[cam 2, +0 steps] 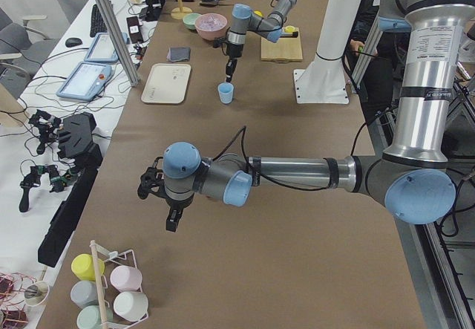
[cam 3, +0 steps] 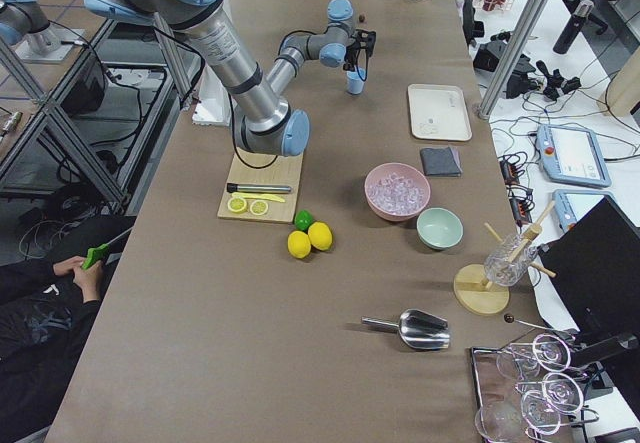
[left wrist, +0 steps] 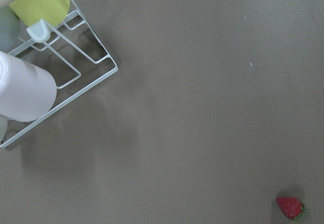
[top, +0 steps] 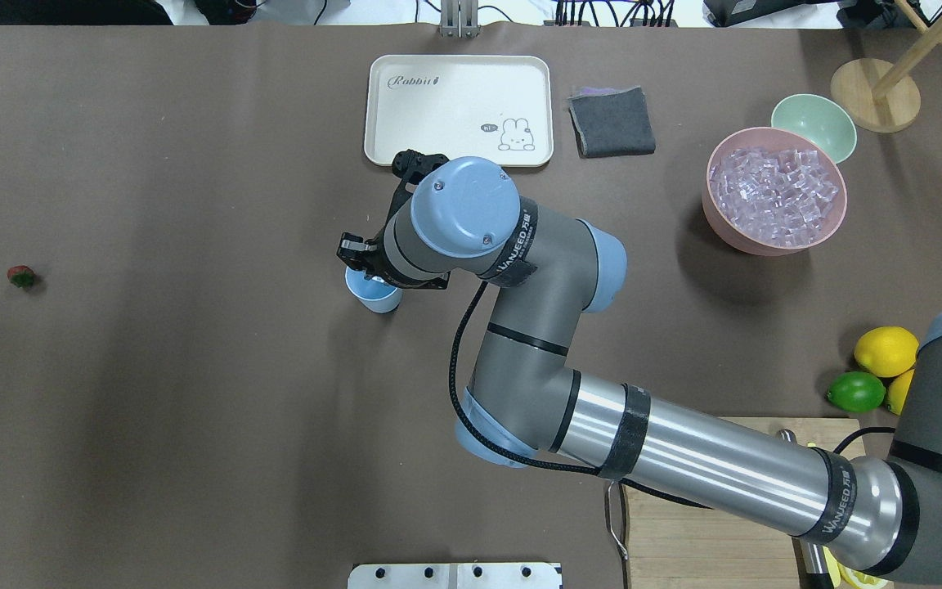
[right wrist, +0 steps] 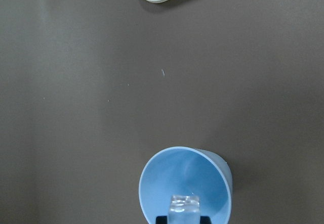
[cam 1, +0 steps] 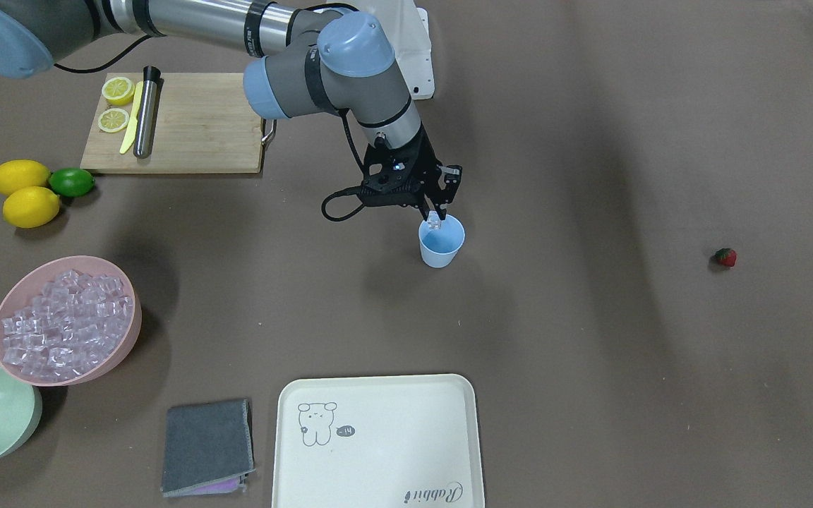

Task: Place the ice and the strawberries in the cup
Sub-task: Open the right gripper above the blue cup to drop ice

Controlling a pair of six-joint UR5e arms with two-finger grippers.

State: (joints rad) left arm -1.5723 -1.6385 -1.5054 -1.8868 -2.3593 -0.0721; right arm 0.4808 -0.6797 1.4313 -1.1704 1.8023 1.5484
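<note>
Directly above the light-blue cup (cam 1: 441, 254), the right gripper (cam 1: 436, 219) pinches one ice cube (right wrist: 184, 204), poised to drop it in; the left gripper (cam 2: 172, 221) is empty.

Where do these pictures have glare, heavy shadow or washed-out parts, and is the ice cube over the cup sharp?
Front-facing view: broad soft shadows band the table; the right arm's metal tube glares. Right wrist view: the ice cube over the cup is sharp, at the bottom edge. Left wrist view: the pale cup looks washed out, the strawberry sharp.
</note>
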